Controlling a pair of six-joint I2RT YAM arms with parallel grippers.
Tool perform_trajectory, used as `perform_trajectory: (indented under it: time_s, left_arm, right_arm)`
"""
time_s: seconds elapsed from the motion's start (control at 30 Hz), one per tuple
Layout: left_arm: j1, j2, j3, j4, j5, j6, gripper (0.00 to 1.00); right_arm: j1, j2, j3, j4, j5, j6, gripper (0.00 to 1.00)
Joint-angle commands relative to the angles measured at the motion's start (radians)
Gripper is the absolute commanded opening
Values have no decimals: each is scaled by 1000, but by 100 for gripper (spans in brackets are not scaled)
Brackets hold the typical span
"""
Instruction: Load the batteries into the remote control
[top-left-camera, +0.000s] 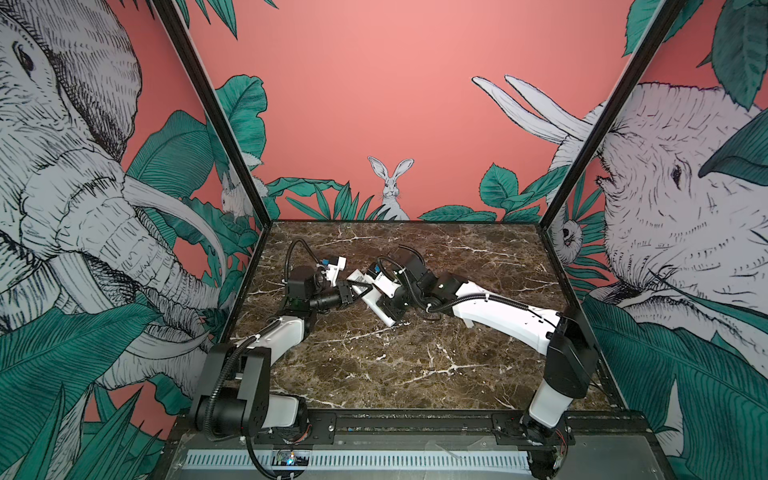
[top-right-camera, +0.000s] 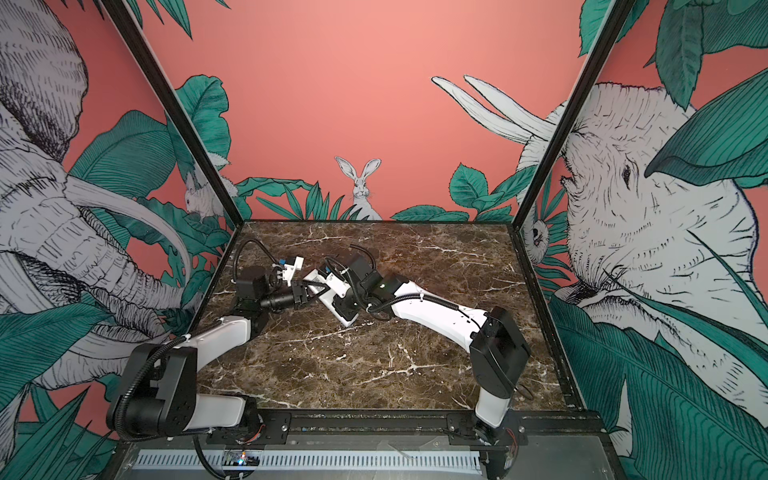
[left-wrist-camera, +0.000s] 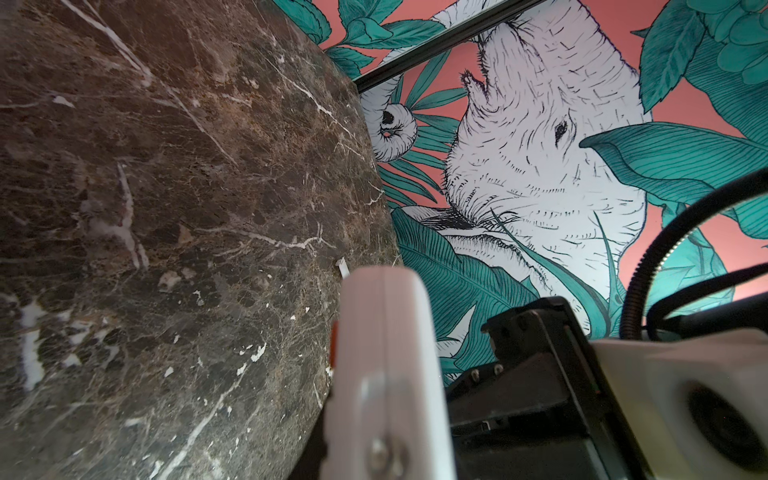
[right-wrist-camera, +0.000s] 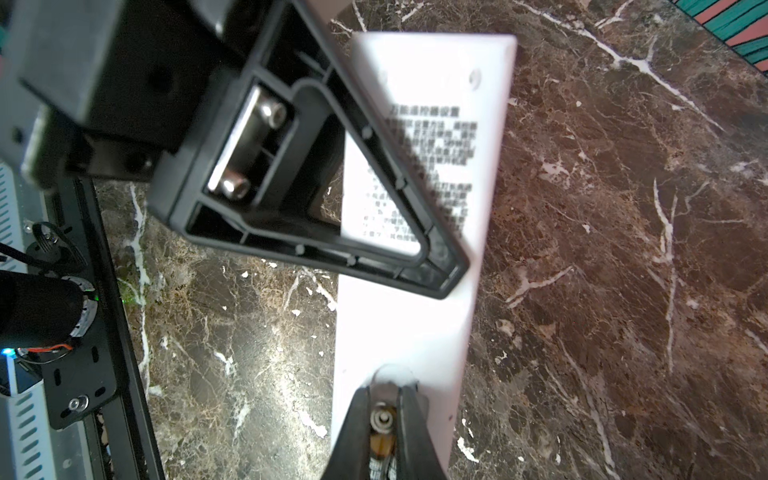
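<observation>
The remote control (top-left-camera: 385, 318) (top-right-camera: 347, 318) is a long white bar held above the marble, its plain back with printed text (right-wrist-camera: 432, 166) facing up. My left gripper (top-left-camera: 353, 291) (top-right-camera: 309, 293) is shut across its far half, and one black triangular finger (right-wrist-camera: 440, 274) lies over the text. In the left wrist view the remote (left-wrist-camera: 386, 353) shows edge-on, with a red button on the side facing the marble. At the remote's near end, my right gripper (top-left-camera: 384, 309) (right-wrist-camera: 384, 399) is shut on a battery (right-wrist-camera: 380, 444), its brassy tip at the remote's end.
The brown marble table (top-left-camera: 374, 365) is boxed in by patterned walls on three sides. A black rail (top-left-camera: 415, 419) and a white slotted duct (top-left-camera: 374, 459) run along the front edge. Both arms meet at the centre-left.
</observation>
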Motion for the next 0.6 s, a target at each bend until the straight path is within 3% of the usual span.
perform_trajectory:
  time_s: [0.0,0.33,0.57]
  left_arm:
    - [6,-14,13,101,46,-48,0]
    - [11,-14,8,208,70,-126,0]
    - [12,-5,10,380,86,-264,0]
  right_arm:
    - [-5,-9,-47,12,16,-8,9]
    - [-4,-30,-201,183,36,1,7]
    - [-3,-58,-323,334,45,24,8]
